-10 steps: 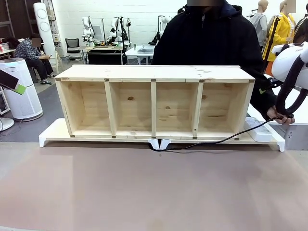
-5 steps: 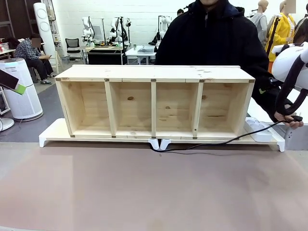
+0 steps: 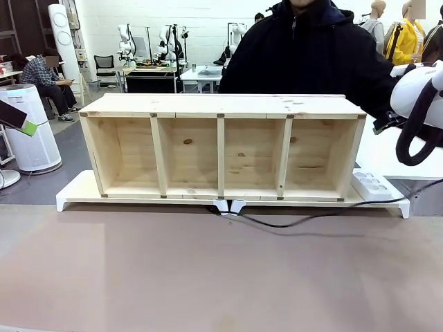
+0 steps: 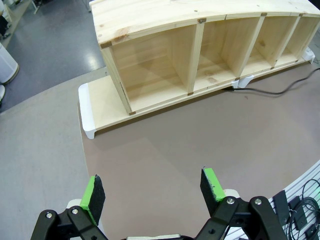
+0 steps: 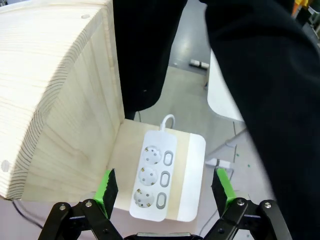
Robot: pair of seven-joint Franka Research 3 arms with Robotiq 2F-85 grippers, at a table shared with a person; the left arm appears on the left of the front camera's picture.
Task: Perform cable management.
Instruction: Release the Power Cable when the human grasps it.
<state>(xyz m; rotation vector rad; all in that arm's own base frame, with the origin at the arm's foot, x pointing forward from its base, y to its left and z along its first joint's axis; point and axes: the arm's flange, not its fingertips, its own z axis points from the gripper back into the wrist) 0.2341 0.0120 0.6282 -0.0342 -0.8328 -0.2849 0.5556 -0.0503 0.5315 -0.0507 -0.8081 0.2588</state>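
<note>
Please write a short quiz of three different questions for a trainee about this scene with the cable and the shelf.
1. True or false: the right claw is shut on the cable.
2. How many sockets does the power strip have? A) two B) three C) five
3. Fill in: the cable lies on the table in front of the wooden ____.

Key:
1. False. Its jaws are open above the power strip and hold nothing.
2. B
3. shelf
</note>
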